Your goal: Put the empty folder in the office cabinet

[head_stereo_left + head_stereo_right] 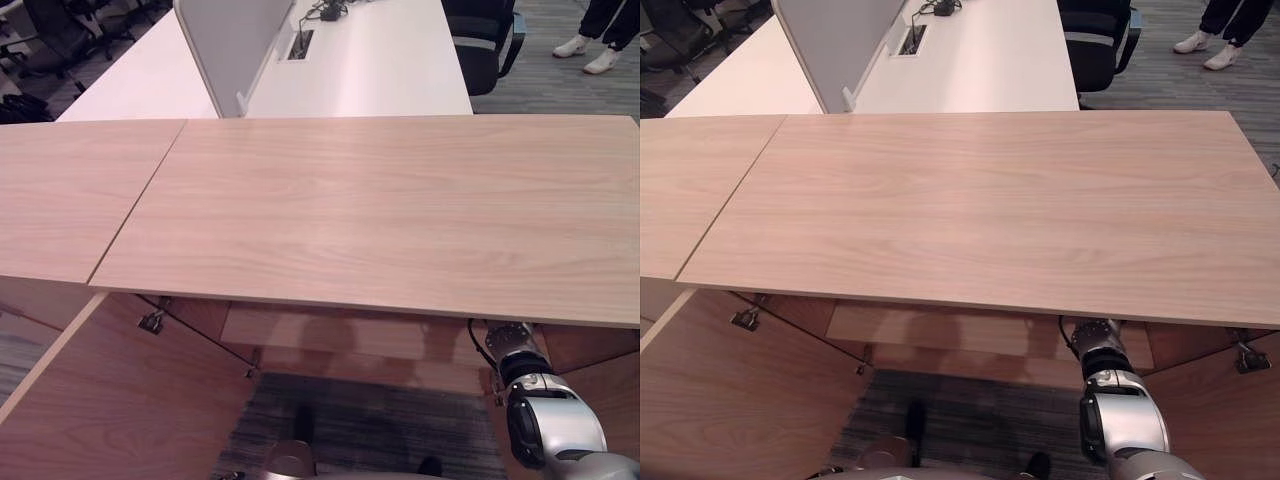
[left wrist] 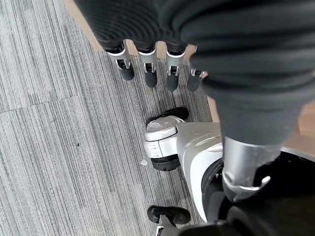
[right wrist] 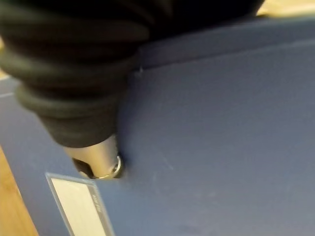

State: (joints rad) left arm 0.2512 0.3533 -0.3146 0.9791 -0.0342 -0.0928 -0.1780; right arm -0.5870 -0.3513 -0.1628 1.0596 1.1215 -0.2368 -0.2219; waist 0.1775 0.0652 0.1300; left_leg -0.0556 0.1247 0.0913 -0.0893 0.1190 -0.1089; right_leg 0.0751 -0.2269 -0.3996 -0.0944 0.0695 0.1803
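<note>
1. Cabinet top [image 1: 380,210]: pale wood grain.
2. Folder [image 3: 221,147]: dark blue, with a white label [image 3: 78,204].
3. Carpet [image 2: 49,147]: grey, finely striped.
4. Desk [image 1: 380,60] at 12 o'clock: white.

I count one blue folder [image 3: 211,147], carrying one pale label [image 3: 78,204] on its broad face. Two wooden cabinet tops [image 1: 400,210] lie side by side, with two open cabinet doors [image 1: 730,400] below. Behind them I see two white desks [image 1: 380,60], one grey divider panel [image 1: 225,40], several black office chairs [image 1: 485,45], and one person's pair of white shoes [image 1: 590,52].
</note>
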